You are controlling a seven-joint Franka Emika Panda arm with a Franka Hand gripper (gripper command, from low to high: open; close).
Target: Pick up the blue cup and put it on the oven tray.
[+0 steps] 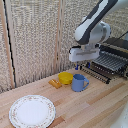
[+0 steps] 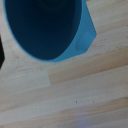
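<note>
Blue cup (image 1: 78, 83) is sitting upright on the wooden table (image 1: 95, 107), mouth up, its handle sticking out toward the exterior view's right. Just beside it, on the exterior view's left and slightly farther back, a shallow yellow bowl (image 1: 65, 77) is resting on the table, and a small orange-yellow object (image 1: 55, 83) is lying next to that bowl; what it is cannot be made out. A white patterned round plate (image 1: 32, 111) is lying flat near the front of the table, well apart from the cup. The oven tray (image 1: 102, 65), a dark rack of parallel bars, is jutting out from a black toaster oven (image 1: 118, 47) at the exterior view's right, and nothing is showing on the bars. The white arm is reaching down from the upper right, and the tool (image 1: 82, 64) is hanging above the cup, not touching it. In the exterior view the fingers are small, but they are spread apart. The wrist view is looking almost straight down into the cup (image 2: 45, 27): its dark blue interior and rim are filling the upper left of the picture, with pale wood planks of the table (image 2: 75, 95) around it. A dark sliver at that picture's edge may be a finger, but that is uncertain.
</note>
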